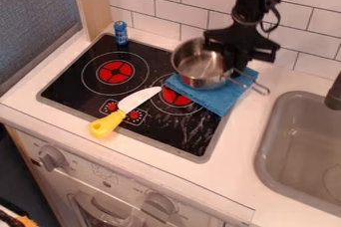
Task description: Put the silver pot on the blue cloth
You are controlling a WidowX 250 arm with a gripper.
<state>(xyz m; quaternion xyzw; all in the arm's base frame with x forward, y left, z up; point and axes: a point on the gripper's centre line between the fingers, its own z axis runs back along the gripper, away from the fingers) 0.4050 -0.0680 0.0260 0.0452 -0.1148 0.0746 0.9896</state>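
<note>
The gripper [233, 64] hangs down at the silver pot's right side, over the end with the handle; its fingertips are partly hidden and I cannot tell whether they hold the rim. The silver pot [198, 65] is upright, with its base over the upper left part of the blue cloth [216, 100] and its wire handle pointing to the lower right. The cloth lies across the stove's right back area and onto the counter. Whether the pot's base touches the cloth is unclear.
A knife with a yellow handle [107, 124] lies across the stove's front edge [143, 140]. A small blue can-like battery [120, 33] stands at the back left corner. The grey sink [303, 146] is at the right, and a tiled wall [170, 9] is behind.
</note>
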